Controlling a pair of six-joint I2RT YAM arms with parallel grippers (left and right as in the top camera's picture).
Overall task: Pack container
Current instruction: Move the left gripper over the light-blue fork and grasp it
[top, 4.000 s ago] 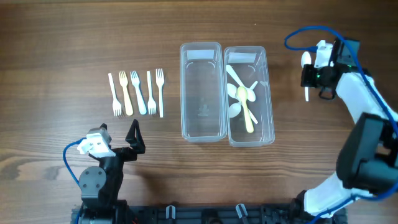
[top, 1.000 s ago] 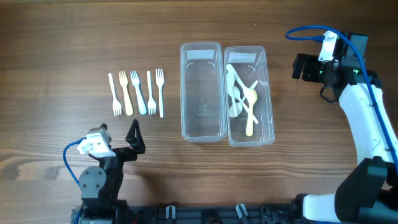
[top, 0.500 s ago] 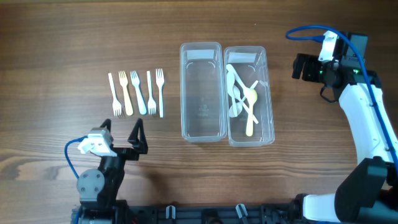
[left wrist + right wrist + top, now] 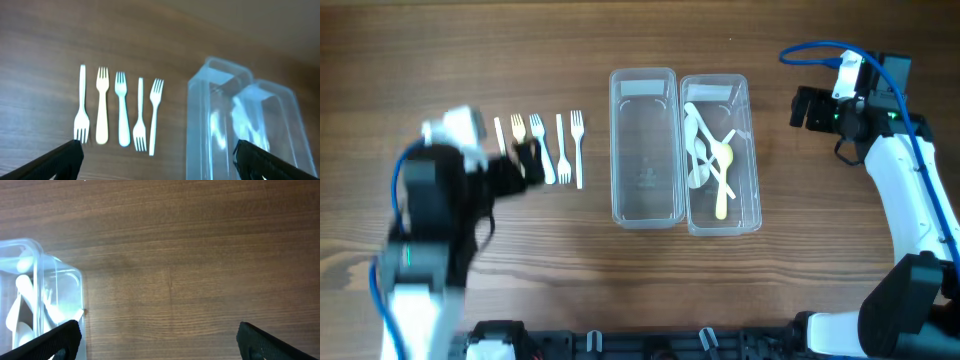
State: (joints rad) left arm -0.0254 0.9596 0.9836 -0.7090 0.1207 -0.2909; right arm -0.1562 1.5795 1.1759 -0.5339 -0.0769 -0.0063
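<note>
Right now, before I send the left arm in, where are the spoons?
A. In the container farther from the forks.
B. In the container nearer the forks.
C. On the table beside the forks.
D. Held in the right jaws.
A: the spoons lie piled in the container farther from the forks, while the nearer container is empty.
</note>
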